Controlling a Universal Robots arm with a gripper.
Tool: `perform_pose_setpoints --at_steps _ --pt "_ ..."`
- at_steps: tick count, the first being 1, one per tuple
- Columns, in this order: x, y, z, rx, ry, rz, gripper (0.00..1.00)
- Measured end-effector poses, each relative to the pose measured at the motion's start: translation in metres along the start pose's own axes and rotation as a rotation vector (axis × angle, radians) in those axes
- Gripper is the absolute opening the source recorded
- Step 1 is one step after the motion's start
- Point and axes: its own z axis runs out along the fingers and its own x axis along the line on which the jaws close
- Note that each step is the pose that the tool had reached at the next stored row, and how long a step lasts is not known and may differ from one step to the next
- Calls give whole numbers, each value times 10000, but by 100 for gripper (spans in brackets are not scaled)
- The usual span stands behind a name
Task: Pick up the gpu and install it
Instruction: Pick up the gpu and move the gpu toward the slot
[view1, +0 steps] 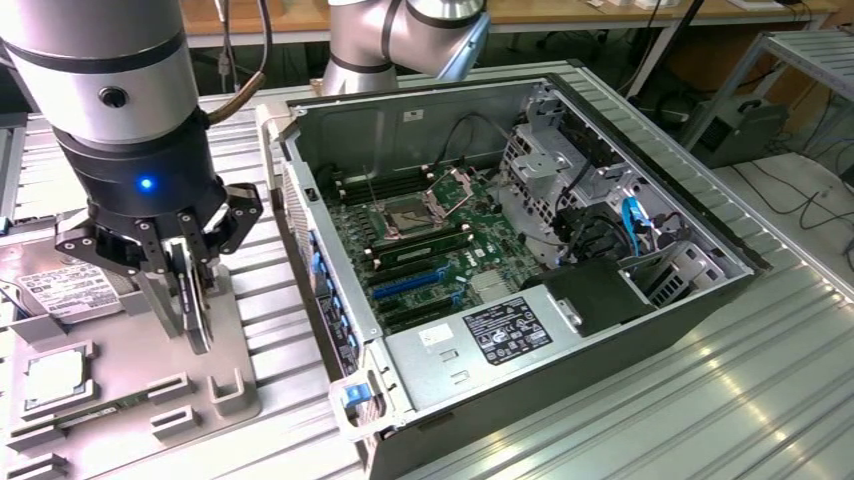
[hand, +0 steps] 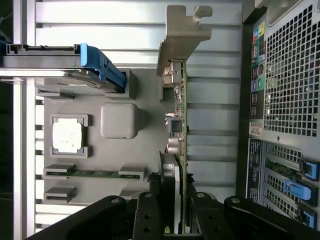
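While its fingers are clamped on either face of the card, the tool holds the gpu edge-on and upright. The black fan shroud sits between the fingers, and the green board runs out to the silver end bracket at the far end. The card hangs over the grey parts tray; whether it touches the tray cannot be told.

On that tray, beside the tool, lie a hard drive with a white label, a square processor chip and a memory stick. The label's print is too small to read.

At the exterior view's right, apart from the card, the open computer case lies on the ribbed metal tabletop. It shows its motherboard and a power supply with a black sticker that is unreadable.
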Motion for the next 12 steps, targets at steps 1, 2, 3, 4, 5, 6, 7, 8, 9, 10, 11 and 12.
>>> perform_pose_setpoints --at_steps 1,2,3,4,5,6,7,8,9,10,11,12 --pt "1 0 -21 -1 -1 0 28" --pt "1 1 -38 -1 -2 0 28" --pt "2 1 -43 -1 -2 -1 28" --pt "2 1 -42 -2 -3 0 28" --pt "1 1 -42 -3 -4 0 28" --pt "1 1 -42 -3 -4 -1 28" --pt "2 1 -42 -2 -3 0 28" --pt "1 1 -43 -1 -3 0 28" --pt "2 1 -43 -1 -2 0 28" --pt "2 1 -45 -1 -2 0 28" --pt "2 2 -60 3 3 0 28" --pt "3 2 -74 0 0 0 28"
